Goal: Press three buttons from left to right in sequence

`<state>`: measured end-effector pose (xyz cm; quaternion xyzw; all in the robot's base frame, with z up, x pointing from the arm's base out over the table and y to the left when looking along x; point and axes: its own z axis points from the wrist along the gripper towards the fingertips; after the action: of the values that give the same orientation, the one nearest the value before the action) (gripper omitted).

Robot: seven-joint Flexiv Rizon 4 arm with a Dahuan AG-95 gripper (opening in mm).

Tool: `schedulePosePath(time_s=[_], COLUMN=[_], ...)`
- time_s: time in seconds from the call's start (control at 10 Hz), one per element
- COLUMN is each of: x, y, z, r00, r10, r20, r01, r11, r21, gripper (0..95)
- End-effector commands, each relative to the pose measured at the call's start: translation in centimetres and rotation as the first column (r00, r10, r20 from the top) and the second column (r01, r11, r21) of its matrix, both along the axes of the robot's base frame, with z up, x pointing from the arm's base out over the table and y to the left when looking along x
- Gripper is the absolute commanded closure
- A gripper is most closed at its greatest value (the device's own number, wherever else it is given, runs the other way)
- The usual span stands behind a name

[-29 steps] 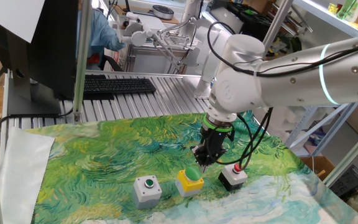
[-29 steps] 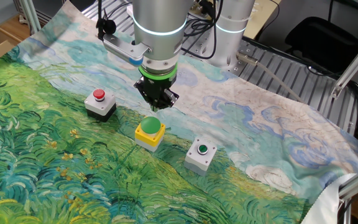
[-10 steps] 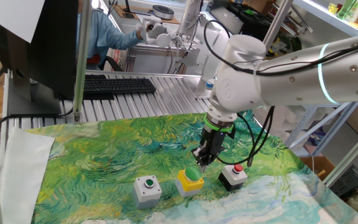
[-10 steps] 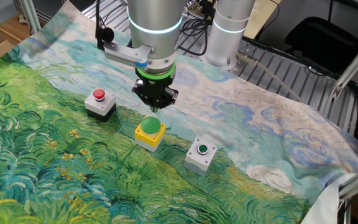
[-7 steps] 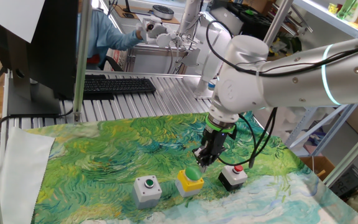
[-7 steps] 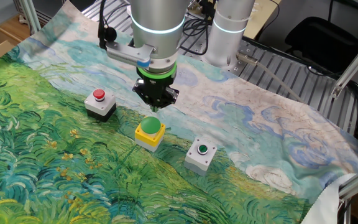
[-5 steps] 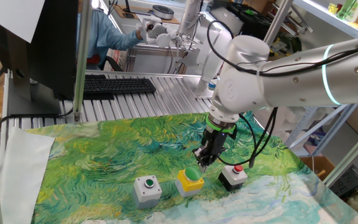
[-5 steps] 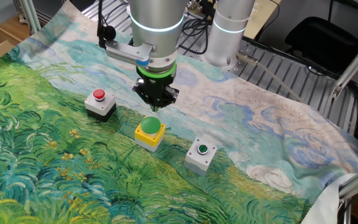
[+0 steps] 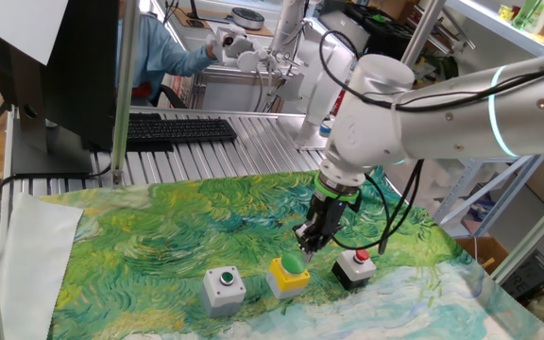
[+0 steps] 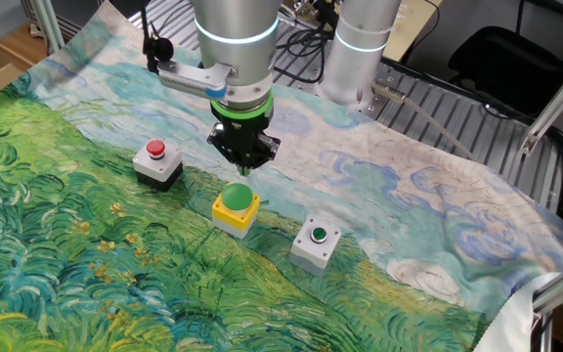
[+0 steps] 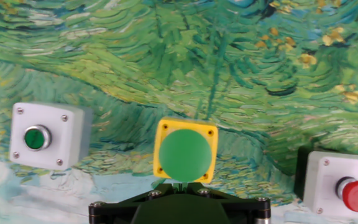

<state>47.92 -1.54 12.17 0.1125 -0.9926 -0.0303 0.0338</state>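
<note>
We see the gripper (image 10: pixel 245 168) with its fingers closed together to one narrow tip, holding nothing, pointing down just above the yellow box with the large green dome button (image 10: pixel 236 205). In the other fixed view the tip hangs near the dome's 12 o'clock edge and not over its middle; it does not touch yet.

What can go wrong, in our judgement:
- If the tip comes down off the middle, it can slide along the rounded dome and press only partly, or push the light box across the painted landscape cloth (image 10: pixel 86 254), because nothing seems to fix the box.
- The cloth is soft and a little wrinkled, so a sideways push can shift the row.
- We cannot know from these views if the grey box with the small green button in a white ring (image 10: pixel 316 242) is already pressed; if not, pressing the dome now breaks the left-to-right order.

Counting: three button boxes in one row. In the hand view the grey one lies at 9 o'clock of the yellow one, and the black box with the small red button (image 10: pixel 157 160) at 3 o'clock. One arm at the boxes, one gripper, one cloth.
</note>
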Motion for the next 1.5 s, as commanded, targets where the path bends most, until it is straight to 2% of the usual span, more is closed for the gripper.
schedulePosePath(time_s=[0.1, 0.2, 0.3, 0.4, 0.7, 1.0, 1.1, 1.2, 1.3, 1.4, 1.5], x=[-0.3, -0.7, -0.8, -1.2, -1.6, -3.2, -3.6, -4.3, -4.7, -4.8, -4.6], y=[0.5, 1.6, 1.9, 3.0, 6.3, 11.8, 13.3, 15.4, 16.6, 16.8, 17.1], z=[-0.1, -0.1, -0.1, 0.4, 2.2, 4.8, 5.1, 5.1, 5.1, 5.3, 5.7], r00=[1.000, 1.000, 1.000, 1.000, 0.999, 0.996, 0.995, 0.994, 0.994, 0.994, 0.993], r10=[0.005, -0.012, -0.015, -0.022, -0.054, -0.087, -0.099, -0.109, -0.105, -0.110, -0.115], r20=[0.005, 0.003, 0.002, -0.006, -0.009, -0.011, -0.010, -0.005, 0.013, 0.027, 0.031], r01=[-0.005, 0.012, 0.015, 0.021, 0.053, 0.086, 0.098, 0.108, 0.106, 0.111, 0.116], r11=[1.000, 0.999, 0.999, 0.999, 0.997, 0.995, 0.993, 0.992, 0.993, 0.993, 0.993], r21=[-0.025, -0.038, -0.038, -0.038, -0.060, -0.059, -0.061, -0.062, -0.054, -0.039, -0.018], gripper=[95.0, 95.0, 95.0, 95.0, 95.0, 95.0, 95.0, 95.0, 95.0, 95.0, 95.0])
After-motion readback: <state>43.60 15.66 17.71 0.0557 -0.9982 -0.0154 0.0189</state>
